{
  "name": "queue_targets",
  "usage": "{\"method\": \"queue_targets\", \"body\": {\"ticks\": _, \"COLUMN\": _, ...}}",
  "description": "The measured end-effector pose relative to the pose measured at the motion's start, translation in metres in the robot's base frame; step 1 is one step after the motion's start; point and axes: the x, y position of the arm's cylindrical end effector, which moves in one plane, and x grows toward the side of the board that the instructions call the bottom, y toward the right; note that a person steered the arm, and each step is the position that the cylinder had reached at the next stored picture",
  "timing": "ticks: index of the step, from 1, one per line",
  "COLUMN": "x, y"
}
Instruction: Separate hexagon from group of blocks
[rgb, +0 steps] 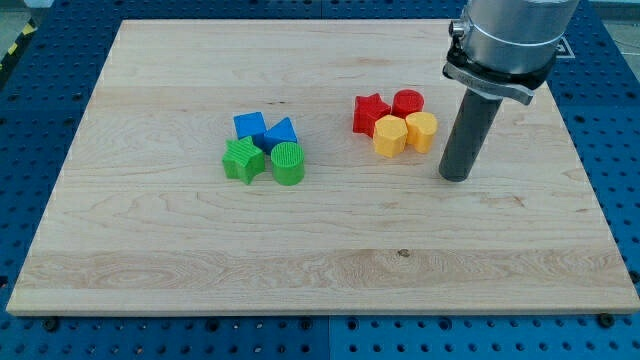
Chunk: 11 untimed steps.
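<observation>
Surface: pale wooden board (320, 250) on a blue perforated bench (40, 90).

Blocks, eight, in two touching clusters.
- Centre, toward the left edge: blue cube (249, 126), blue triangle (282, 133), green star (242, 160), green cylinder (288, 164).
- Toward the right edge, upper half: red star (371, 114), red cylinder (408, 103), yellow hexagon (389, 136), yellow heart (422, 131).

Tool: my tip (456, 176), a plain rod with nothing to open or close, stands just right of the yellow heart, apart from it.
</observation>
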Motion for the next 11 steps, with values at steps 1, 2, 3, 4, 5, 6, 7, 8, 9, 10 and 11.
{"method": "queue_targets", "body": {"ticks": 1, "x": 0.001, "y": -0.026}}
{"method": "queue_targets", "body": {"ticks": 2, "x": 0.001, "y": -0.048}}
{"method": "queue_targets", "body": {"ticks": 3, "x": 0.000, "y": -0.052}}
{"method": "queue_targets", "body": {"ticks": 4, "x": -0.016, "y": -0.083}}
{"method": "queue_targets", "body": {"ticks": 5, "x": -0.046, "y": -0.103}}
{"method": "queue_targets", "body": {"ticks": 6, "x": -0.062, "y": -0.103}}
{"method": "queue_targets", "body": {"ticks": 7, "x": -0.069, "y": -0.090}}
{"method": "queue_targets", "body": {"ticks": 8, "x": -0.067, "y": -0.073}}
{"method": "queue_targets", "body": {"ticks": 9, "x": -0.063, "y": -0.072}}
{"method": "queue_targets", "body": {"ticks": 10, "x": -0.063, "y": -0.071}}
{"method": "queue_targets", "body": {"ticks": 11, "x": -0.062, "y": -0.060}}
